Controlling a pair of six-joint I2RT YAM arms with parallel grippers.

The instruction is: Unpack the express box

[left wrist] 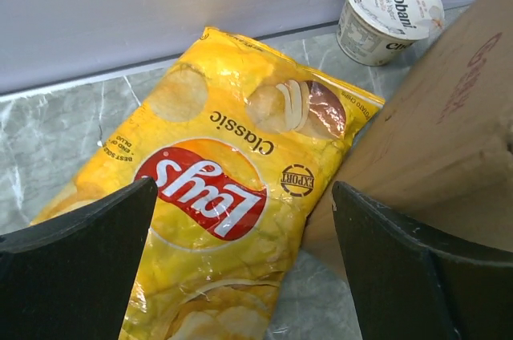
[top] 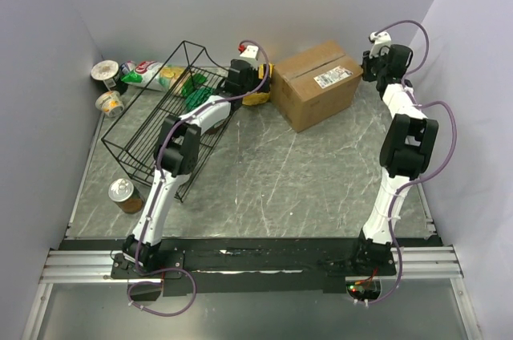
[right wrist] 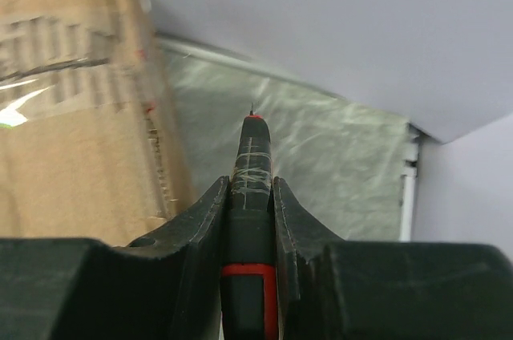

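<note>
The express box (top: 317,83), brown cardboard with a white label and taped shut flaps, stands at the back middle of the table. My left gripper (top: 256,90) is open just left of it, over a yellow Lay's chip bag (left wrist: 216,188) lying on the table. In the left wrist view the gripper (left wrist: 243,188) straddles the bag, with the box's side (left wrist: 449,139) at the right. My right gripper (top: 373,63) is at the box's right end. It (right wrist: 248,184) is shut on a black tool with a red tip (right wrist: 250,147), beside the box wall (right wrist: 72,115).
A black wire basket (top: 160,123) lies tilted at the left with snack bags (top: 148,73) near it. Two cups (top: 107,75) stand in the far left corner. A can (top: 124,194) stands at the front left. A Chobani yogurt cup (left wrist: 385,7) stands behind the chip bag.
</note>
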